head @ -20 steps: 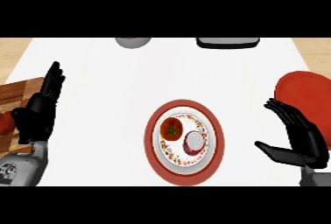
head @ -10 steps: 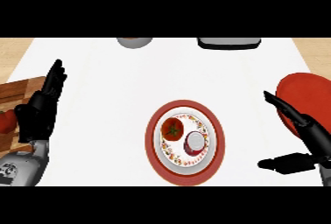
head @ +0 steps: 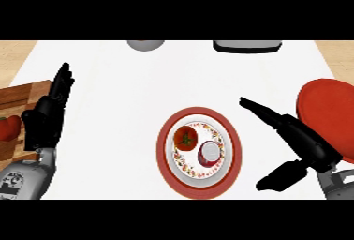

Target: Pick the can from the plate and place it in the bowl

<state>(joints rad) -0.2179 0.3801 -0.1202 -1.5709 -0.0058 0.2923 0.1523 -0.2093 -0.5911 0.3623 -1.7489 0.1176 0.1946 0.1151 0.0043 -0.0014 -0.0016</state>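
Can [head: 210, 152] is seen standing upright on the inner part of a red-rimmed plate [head: 165, 157], just beside a tomato [head: 186, 137] that lies up and to the left of it in the head view. Its round top and part of its red side are shown, so its long axis is judged to run straight up from the surface, toward the camera. The right hand [head: 307, 145] is held to the right of the plate, apart from it. Its fingers [head: 266, 112] are stretched straight out, its thumb [head: 276, 177] is spread away below, and nothing is gripped. The can lies to the left of this hand, across the plate's right rim, and this hand is clearly the nearer of the 2. The red bowl [head: 328, 110] is set just beyond the same hand, at the right edge, so a short carry to the right is expected. The left hand [head: 47, 115] is rested open, fingers up, at the left edge, well apart from the plate.

The white surface [head: 124, 93] also carries a wooden board [head: 24, 96] at the left, with 1 red item [head: 5, 127] cut off by the edge. A grey round object [head: 145, 44] and a dark appliance [head: 247, 45] are placed at the far side. Of the room, only tan strips beyond the far corners are shown.
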